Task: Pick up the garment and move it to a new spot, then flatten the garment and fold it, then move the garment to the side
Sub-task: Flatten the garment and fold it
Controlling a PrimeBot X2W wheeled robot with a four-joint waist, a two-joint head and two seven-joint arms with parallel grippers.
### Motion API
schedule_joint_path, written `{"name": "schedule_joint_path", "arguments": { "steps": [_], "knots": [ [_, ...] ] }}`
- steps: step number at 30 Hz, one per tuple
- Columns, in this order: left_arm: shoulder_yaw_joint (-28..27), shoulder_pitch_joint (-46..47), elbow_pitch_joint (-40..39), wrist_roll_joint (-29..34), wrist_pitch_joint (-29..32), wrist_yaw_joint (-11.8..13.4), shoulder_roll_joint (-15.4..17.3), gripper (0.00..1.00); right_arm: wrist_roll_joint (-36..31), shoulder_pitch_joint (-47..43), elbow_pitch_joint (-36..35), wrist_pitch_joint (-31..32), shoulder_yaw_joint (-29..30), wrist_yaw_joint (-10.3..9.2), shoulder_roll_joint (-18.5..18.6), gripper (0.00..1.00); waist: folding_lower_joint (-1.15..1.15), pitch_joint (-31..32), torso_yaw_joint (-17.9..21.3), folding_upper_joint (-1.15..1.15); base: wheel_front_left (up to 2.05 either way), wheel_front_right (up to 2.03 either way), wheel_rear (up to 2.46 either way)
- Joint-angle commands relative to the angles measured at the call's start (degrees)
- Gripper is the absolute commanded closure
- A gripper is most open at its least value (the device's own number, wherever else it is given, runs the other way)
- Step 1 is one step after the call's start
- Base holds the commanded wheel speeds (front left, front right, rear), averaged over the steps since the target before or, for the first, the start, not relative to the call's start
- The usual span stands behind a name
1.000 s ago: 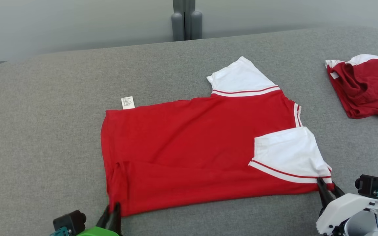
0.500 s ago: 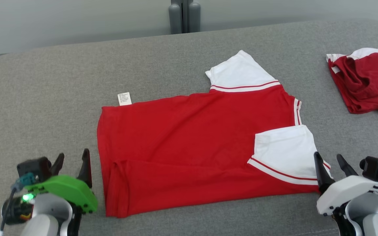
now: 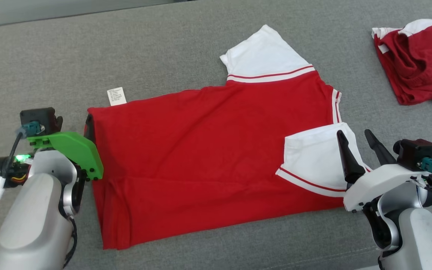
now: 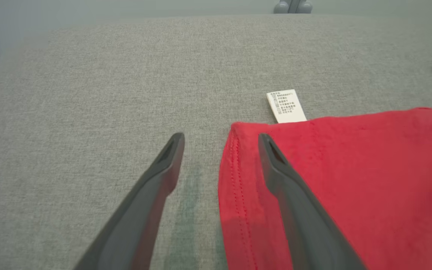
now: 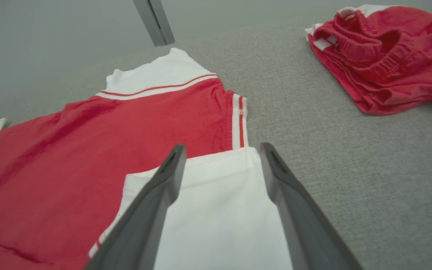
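Grey fabric surface, garment, pale wall, left gripper, right gripper both spread empty

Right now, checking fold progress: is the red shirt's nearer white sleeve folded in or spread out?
Folded in: the nearer white sleeve lies atop the red shirt.

A grey woven-fabric surface is seen across the head view. A red garment is laid flat on it, approx. at centre, w/ a strip along the near edge folded over onto the body. The white far sleeve is spread out on the grey cover. The white near sleeve is folded in on top of the red cloth. A white care label is laid on the cover at the garment's far left corner. A second red-and-white item, poss. shorts w/ an elastic waistband, is bunched at the far right, well apart from the garment.
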State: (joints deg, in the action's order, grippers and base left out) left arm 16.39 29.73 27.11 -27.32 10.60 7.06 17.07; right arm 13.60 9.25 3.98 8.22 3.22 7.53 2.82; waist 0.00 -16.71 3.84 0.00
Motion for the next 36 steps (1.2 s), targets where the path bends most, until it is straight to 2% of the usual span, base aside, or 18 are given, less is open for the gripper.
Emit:
{"name": "schedule_joint_path", "arguments": {
  "steps": [1, 12, 13, 14, 15, 16, 17, 22, 28, 36],
  "knots": [
    [0.39, 2.07, 1.46, 1.37, -0.08, 0.24, 0.56, 0.00, -0.28, 1.13, -0.23, -0.45, -0.19, -0.09, 0.13, 0.00, 0.00, -2.57, 1.58, 0.00, 0.00, 0.00, 0.00],
    [2.92, 7.52, 9.67, 2.70, -2.25, -1.44, -0.78, 0.00, -0.92, 2.66, 0.68, -2.83, -0.31, -0.09, 0.13, 0.00, 0.00, -4.77, 2.43, 0.00, 0.00, 0.00, 0.00],
    [3.08, 7.76, 10.02, 2.65, -2.44, -1.57, -0.88, 0.06, -1.00, 2.83, 0.79, -2.88, -0.25, -0.09, 0.12, 0.00, 0.00, -4.95, 2.38, 0.00, 0.00, 0.00, 0.00],
    [3.20, 7.97, 10.28, 2.65, -2.57, -1.69, -0.94, 0.36, -1.13, 3.03, 0.84, -2.96, -0.16, -0.09, 0.13, 0.00, 0.00, -5.09, 2.32, 0.00, 0.00, 0.00, 0.00],
    [3.36, 8.26, 10.51, 2.74, -3.00, -1.97, -1.04, 0.59, -1.28, 3.36, 0.88, -3.09, -0.02, -0.09, 0.13, 0.00, 0.00, -5.26, 2.23, 0.00, 0.00, 0.00, 0.00],
    [3.46, 8.42, 10.71, 2.74, -3.22, -2.00, -1.15, 0.75, -1.45, 3.60, 0.91, -3.17, 0.02, -0.09, 0.13, 0.00, 0.00, -5.34, 2.14, 0.00, 0.00, 0.00, 0.00],
    [3.59, 8.59, 10.88, 2.74, -3.56, -2.08, -1.29, 1.00, -1.73, 3.88, 0.90, -3.19, -0.07, -0.09, 0.12, 0.00, 0.00, -5.40, 2.00, 0.00, 0.00, 0.00, 0.00],
    [3.88, 9.25, 10.39, 2.87, -5.61, -2.35, -1.60, 1.00, -3.41, 8.26, 0.94, -2.66, -1.16, -0.09, 0.56, 0.00, 0.00, -5.85, 0.95, 0.00, 0.00, 0.00, 0.00],
    [5.19, 8.72, 7.49, 3.25, -7.96, -2.63, -3.25, 1.00, -4.83, 18.87, 3.88, -0.93, -3.06, -0.09, 3.64, 0.00, 0.00, -7.12, -1.77, 0.00, 0.00, 0.00, 0.00],
    [8.32, 10.25, 1.85, 4.48, -8.86, -2.99, -6.42, 1.00, -4.07, 36.84, 16.56, 5.07, -6.19, -0.09, 9.38, 0.00, 0.00, -10.46, -7.99, 0.00, 0.00, 0.00, 0.00]
  ]
}}
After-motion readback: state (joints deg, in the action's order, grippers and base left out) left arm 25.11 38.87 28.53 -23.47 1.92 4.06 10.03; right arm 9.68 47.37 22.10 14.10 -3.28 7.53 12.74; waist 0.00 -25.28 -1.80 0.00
